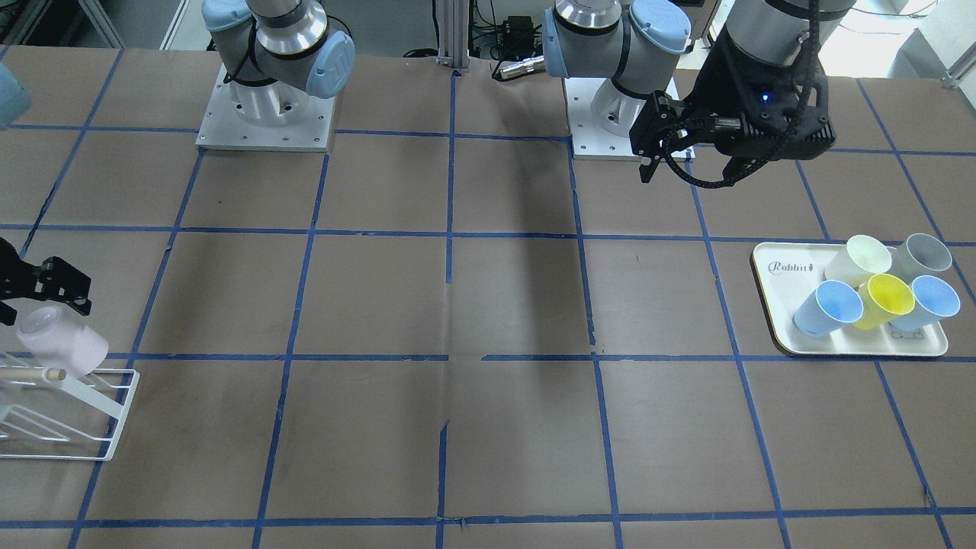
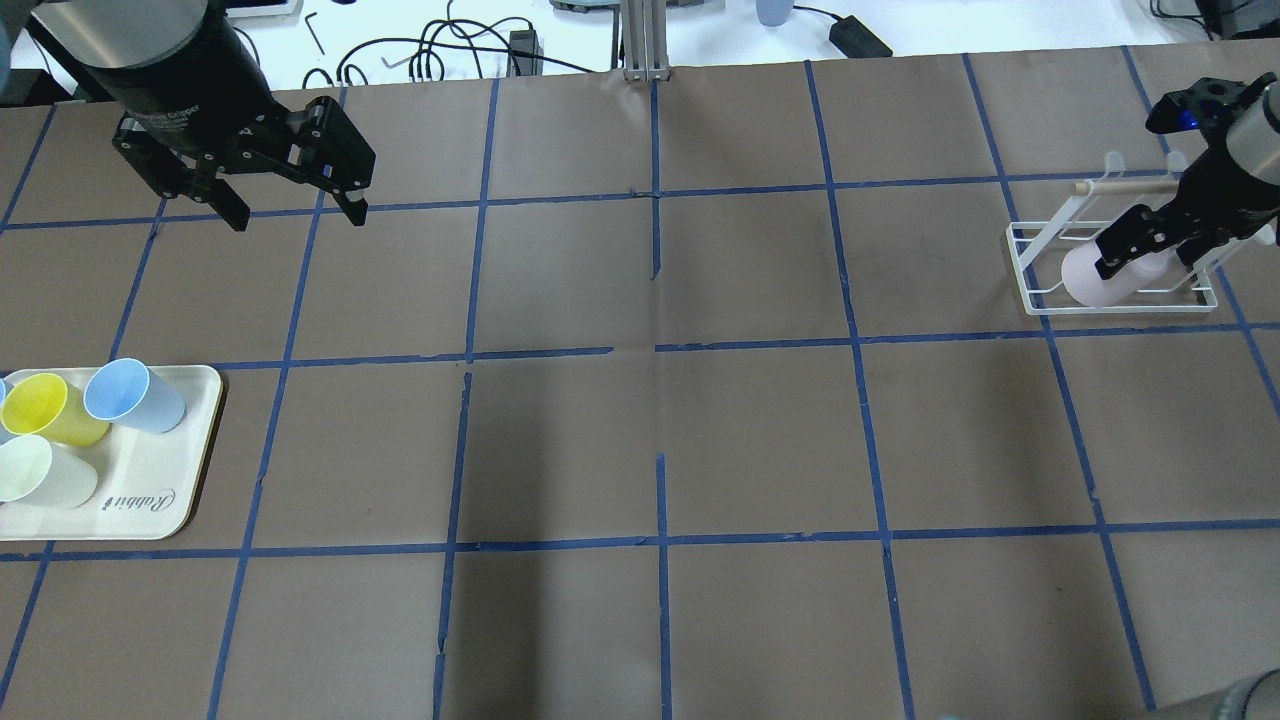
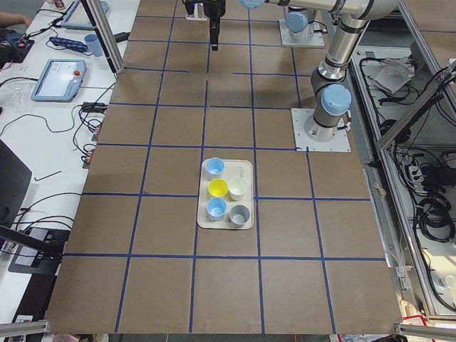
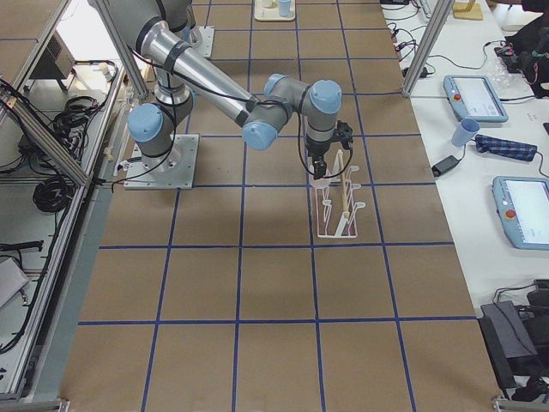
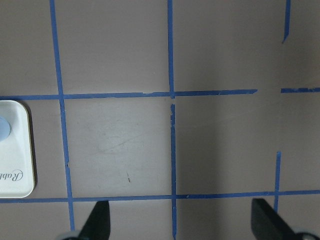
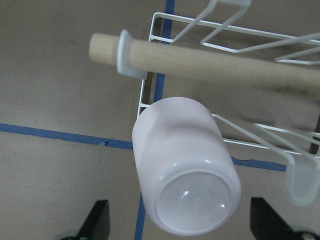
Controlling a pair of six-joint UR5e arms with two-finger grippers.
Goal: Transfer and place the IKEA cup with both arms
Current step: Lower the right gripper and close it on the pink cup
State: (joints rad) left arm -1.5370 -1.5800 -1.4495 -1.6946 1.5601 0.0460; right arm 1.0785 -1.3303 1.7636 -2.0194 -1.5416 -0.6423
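The pale pink IKEA cup (image 6: 182, 160) hangs tilted, bottom up, on a prong of the white wire rack (image 2: 1030, 270), under its wooden dowel (image 6: 225, 60). It also shows in the front view (image 1: 61, 343) and the overhead view (image 2: 1095, 280). My right gripper (image 2: 1148, 262) is open. Its fingertips (image 6: 97, 220) stand wide on either side of the cup's base and do not touch it. My left gripper (image 2: 297, 212) is open and empty, raised above the table on the robot's left. Its wrist view shows only bare table between the fingertips (image 5: 97, 220).
A cream tray (image 2: 150, 490) at the robot's left holds several cups: light blue (image 1: 827, 309), yellow (image 1: 888, 297), cream (image 1: 862, 259) and grey (image 1: 923, 255). The rack (image 1: 114, 412) stands at the table's right end. Blue tape lines grid the brown table.
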